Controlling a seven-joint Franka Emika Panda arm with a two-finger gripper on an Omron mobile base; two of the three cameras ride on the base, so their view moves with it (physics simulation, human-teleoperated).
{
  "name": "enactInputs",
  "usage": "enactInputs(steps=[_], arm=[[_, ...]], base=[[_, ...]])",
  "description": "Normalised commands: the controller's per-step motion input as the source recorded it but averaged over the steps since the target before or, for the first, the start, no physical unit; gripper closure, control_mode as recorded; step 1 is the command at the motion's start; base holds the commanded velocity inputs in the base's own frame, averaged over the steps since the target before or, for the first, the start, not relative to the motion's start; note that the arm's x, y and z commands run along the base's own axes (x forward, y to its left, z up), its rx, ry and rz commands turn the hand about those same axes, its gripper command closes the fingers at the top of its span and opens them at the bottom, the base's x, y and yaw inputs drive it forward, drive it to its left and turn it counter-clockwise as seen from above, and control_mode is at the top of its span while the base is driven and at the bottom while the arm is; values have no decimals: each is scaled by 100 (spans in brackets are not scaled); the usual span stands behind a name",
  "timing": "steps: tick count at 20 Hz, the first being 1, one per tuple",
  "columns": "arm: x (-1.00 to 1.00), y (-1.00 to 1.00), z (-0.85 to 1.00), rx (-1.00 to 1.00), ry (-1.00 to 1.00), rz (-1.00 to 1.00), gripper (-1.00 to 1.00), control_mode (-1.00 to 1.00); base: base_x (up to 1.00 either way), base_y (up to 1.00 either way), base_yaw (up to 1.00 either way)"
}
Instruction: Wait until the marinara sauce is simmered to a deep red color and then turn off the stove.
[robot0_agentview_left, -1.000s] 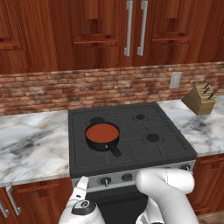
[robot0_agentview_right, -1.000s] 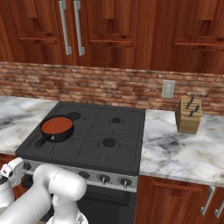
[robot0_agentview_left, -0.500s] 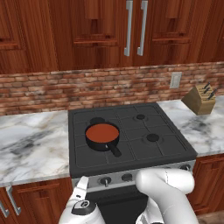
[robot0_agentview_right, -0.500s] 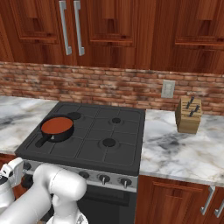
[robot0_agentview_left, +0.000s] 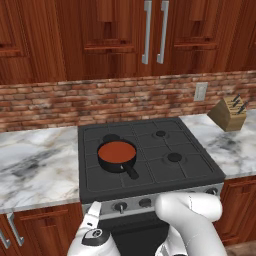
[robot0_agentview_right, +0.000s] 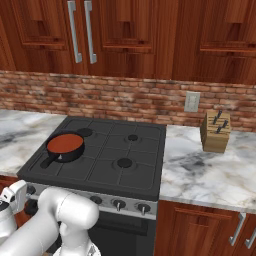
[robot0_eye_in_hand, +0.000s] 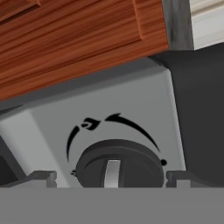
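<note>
- The stove (robot0_agentview_left: 150, 155) is the biggest thing I have in front of me: a dark grey range set into the marble counter (robot0_agentview_left: 35, 165), with brick wall behind and wooden cabinets (robot0_agentview_left: 75, 35) above.
- Its silver front strip (robot0_agentview_right: 117, 202) carries a row of small dark knobs along the front edge.
- On the stove's left side, over the front-left burner, I see the black saucepan (robot0_agentview_left: 117, 159), short handle pointing toward the front edge.
- The marinara sauce (robot0_agentview_left: 116, 150) lies inside that pan as a smooth, flat disc, reddish-brown from the left base camera and the same from the right.
- A knife block (robot0_agentview_right: 216, 131) stands on the counter to the right of the stove, near the back wall and well apart from the pan.
- The gripper (robot0_eye_in_hand: 111, 178) sits low at the left end of the front strip; in my hand camera its two fingers stand wide apart, one on either side of a knob (robot0_eye_in_hand: 117, 164).
- I cannot tell whether the fingertips (robot0_eye_in_hand: 41, 177) touch that knob; they look just beside it.
- The knob's pale pointer stands roughly upright in the hand camera, under a black arc marking and a small flame sign printed on the strip.
</note>
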Motion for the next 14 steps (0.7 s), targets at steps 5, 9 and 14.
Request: enactInputs(steps=[5, 9, 14], arm=[[0, -4, 0, 0, 0, 0, -100, -100], [0, -4, 0, 0, 0, 0, -100, -100], [0, 0, 0, 0, 0, 0, -100, -100]], base=[[0, 0, 0], [0, 0, 0], [0, 0, 0]])
